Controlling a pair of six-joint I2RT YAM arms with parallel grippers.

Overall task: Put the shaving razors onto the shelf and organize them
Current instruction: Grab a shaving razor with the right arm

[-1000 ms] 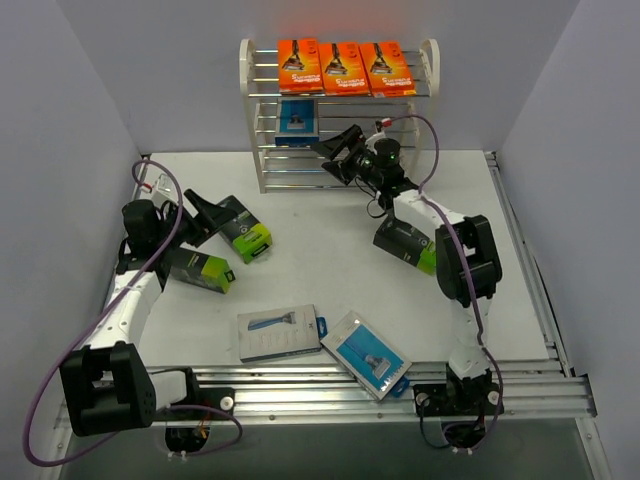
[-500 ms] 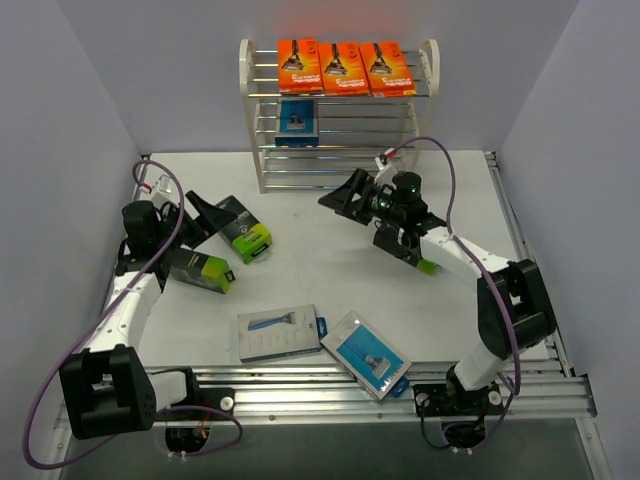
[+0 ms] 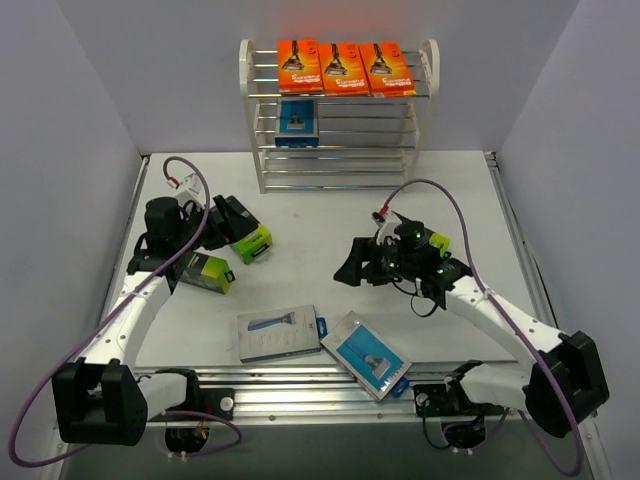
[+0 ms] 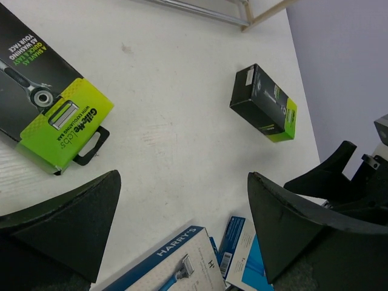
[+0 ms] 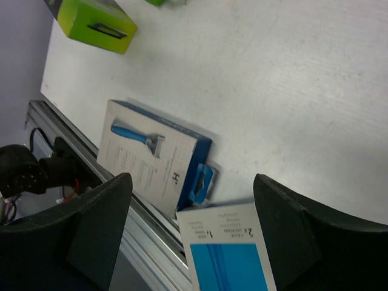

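The white shelf (image 3: 338, 150) stands at the back. Three orange cards (image 3: 345, 68) lie on its top tier and one blue pack (image 3: 298, 122) on the tier below. Two blue/grey packs (image 3: 279, 332) (image 3: 366, 353) lie near the table's front edge. My right gripper (image 3: 352, 265) is open and empty above and behind them; its wrist view shows both packs (image 5: 151, 160) (image 5: 227, 248) between its fingers (image 5: 91, 230). My left gripper (image 3: 215, 225) is open and empty beside a black-and-green box (image 3: 250, 238) (image 4: 48, 115). A second box (image 3: 203, 271) lies under the left arm. A third (image 3: 432, 241) (image 4: 264, 103) is partly hidden behind the right arm.
A metal rail (image 3: 330, 390) runs along the table's front edge, just past the two blue packs. Grey walls close in both sides. The right arm's cable (image 3: 440, 190) loops over the table's middle right.
My right arm has pulled back from the shelf and swung forward and down toward the two blue packs at the front. My left gripper has shifted slightly right, over the black-and-green box.
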